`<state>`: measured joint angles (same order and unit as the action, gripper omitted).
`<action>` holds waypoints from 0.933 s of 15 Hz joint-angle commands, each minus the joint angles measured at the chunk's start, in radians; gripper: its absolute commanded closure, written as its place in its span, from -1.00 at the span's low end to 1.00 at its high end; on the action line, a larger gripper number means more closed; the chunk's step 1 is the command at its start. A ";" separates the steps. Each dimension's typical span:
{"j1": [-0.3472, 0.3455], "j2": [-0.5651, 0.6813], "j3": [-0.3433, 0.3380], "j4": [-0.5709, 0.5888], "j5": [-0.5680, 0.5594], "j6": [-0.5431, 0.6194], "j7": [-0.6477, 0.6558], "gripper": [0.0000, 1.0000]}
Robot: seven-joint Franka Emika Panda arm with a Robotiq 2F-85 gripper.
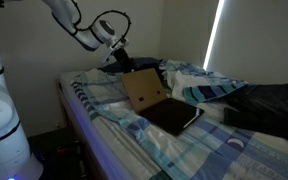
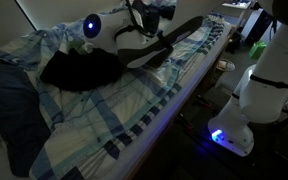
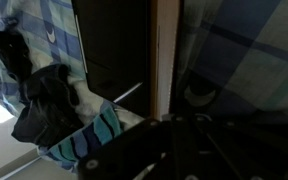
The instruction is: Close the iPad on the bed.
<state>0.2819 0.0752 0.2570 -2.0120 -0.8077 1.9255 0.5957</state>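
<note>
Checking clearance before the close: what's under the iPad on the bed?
In an exterior view the iPad lies on the blue plaid sheet, tan cover raised. Anything beneath it is hidden.

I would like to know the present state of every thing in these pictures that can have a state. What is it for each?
iPad: open, lying flat, screen dark.
cover: raised, standing at a tilt.
gripper: near the cover's top edge; shut.
checked sheet: rumpled.
dark garment: crumpled in a heap.
base light: on, blue.
</note>
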 commanded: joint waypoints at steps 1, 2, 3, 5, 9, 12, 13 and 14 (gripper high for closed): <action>-0.009 -0.003 -0.020 0.021 -0.021 -0.023 0.023 1.00; -0.011 -0.006 -0.026 0.026 -0.019 -0.022 0.024 1.00; -0.014 -0.009 -0.031 0.029 -0.019 -0.023 0.024 1.00; -0.022 -0.017 -0.041 0.035 -0.013 -0.022 0.025 1.00; -0.044 -0.033 -0.062 0.043 0.009 -0.027 0.017 1.00; -0.061 -0.045 -0.078 0.037 0.007 -0.027 0.021 1.00; -0.067 -0.050 -0.082 0.036 0.006 -0.027 0.024 1.00; -0.073 -0.055 -0.086 0.035 0.006 -0.028 0.025 1.00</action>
<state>0.2226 0.0469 0.1769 -1.9728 -0.8045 1.9242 0.5962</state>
